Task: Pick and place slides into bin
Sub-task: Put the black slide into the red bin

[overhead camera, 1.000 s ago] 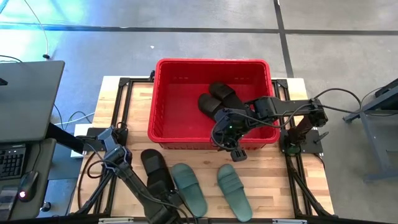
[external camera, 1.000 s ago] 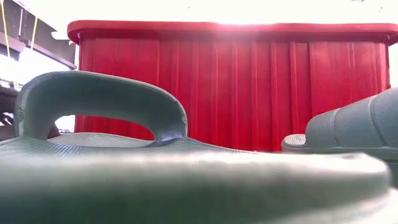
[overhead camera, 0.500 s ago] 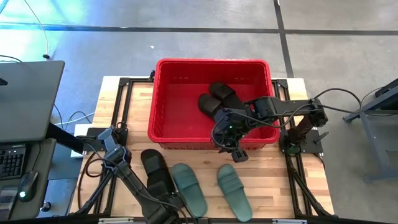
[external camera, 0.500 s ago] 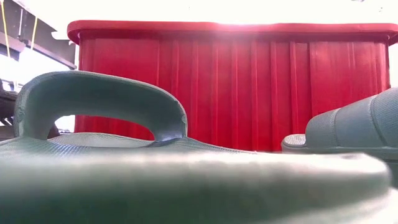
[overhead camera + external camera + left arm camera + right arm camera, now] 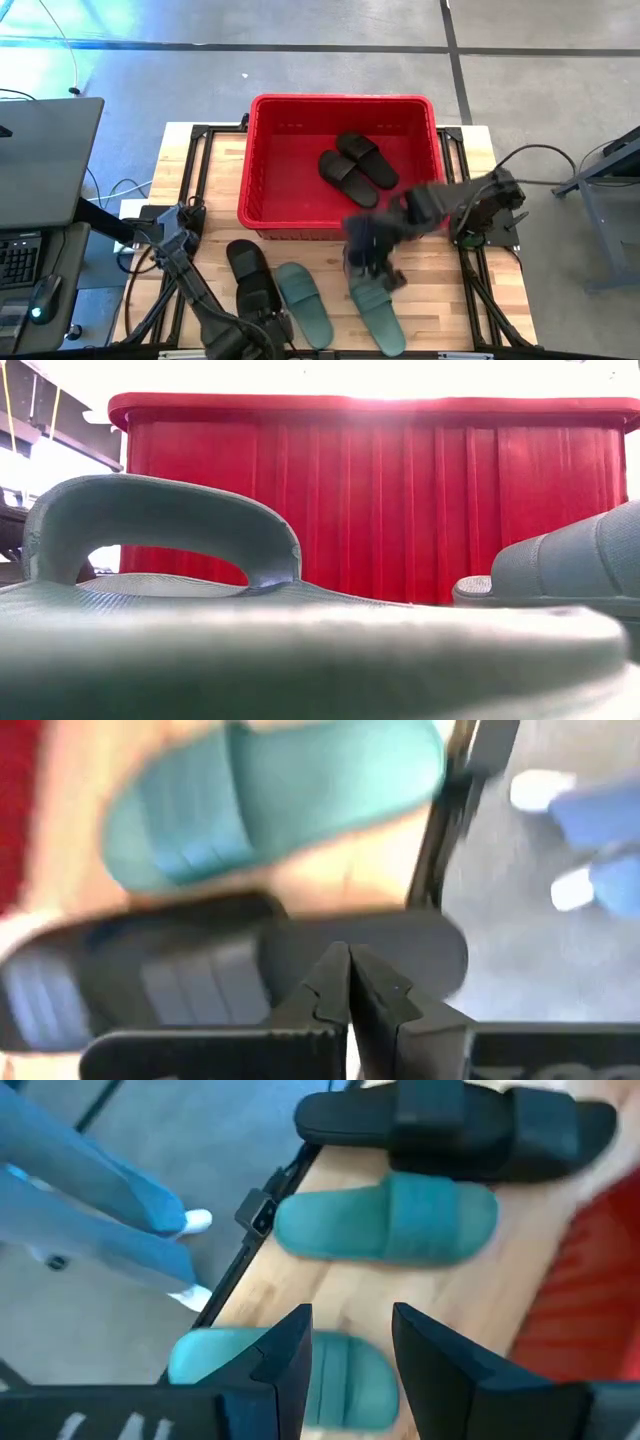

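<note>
The red bin [image 5: 340, 165] stands at the table's far middle with two black slides [image 5: 355, 165] lying in it. On the table near the bin lie two black slides [image 5: 250, 280], a teal slide [image 5: 303, 300] and a second teal slide [image 5: 380, 315]. My right gripper [image 5: 350, 1330] is open and empty above the second teal slide [image 5: 290, 1370], blurred in the high view [image 5: 372, 262]. My left gripper [image 5: 348, 960] is shut over the nearer black slide [image 5: 200, 970], at the table's near edge [image 5: 255, 335]. My left gripper's shut fingers [image 5: 330, 985] stand over that black slide's near part. I cannot tell whether they touch it.
The low view shows a teal slide [image 5: 150, 540] close up, the bin's near wall [image 5: 380, 500] behind it and the other teal slide [image 5: 580, 560] at the right. A person's blue-clad legs [image 5: 100, 1190] stand beyond the table's near edge. A desk with a keyboard [image 5: 20, 260] is at the left.
My right gripper has swung from above the bin's near wall toward the table's near edge and now hangs over the right teal slide, blurred by its motion. My left arm has shifted a little toward the near edge. The slides lie where they were.
</note>
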Controlling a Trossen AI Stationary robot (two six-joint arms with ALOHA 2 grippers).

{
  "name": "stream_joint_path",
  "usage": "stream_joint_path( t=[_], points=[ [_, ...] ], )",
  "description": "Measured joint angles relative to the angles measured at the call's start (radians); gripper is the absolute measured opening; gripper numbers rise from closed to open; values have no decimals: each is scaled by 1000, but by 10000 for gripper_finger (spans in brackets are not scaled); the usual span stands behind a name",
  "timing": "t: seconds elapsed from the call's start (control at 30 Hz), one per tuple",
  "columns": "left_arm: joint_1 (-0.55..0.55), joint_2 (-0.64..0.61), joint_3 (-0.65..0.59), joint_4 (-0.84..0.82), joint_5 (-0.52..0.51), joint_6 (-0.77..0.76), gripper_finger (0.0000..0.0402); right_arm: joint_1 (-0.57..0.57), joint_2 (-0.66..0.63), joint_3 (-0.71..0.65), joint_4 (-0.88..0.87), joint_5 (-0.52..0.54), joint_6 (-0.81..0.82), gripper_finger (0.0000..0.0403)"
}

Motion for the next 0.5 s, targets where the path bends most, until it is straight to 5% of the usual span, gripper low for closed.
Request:
stream_joint_path(
  t=[0.13, 0.3, 0.5],
  points=[
    [-17, -80, 0, 0, -188, 7, 0, 114, 66, 0, 112, 145, -25, 129],
    [-16, -153, 0, 0, -278, 106, 0, 196, 181, 0, 395, 350, -45, 129],
    [-17, -231, 0, 0, -377, 196, 0, 216, 325, 0, 654, 389, 69, 129]
  ],
)
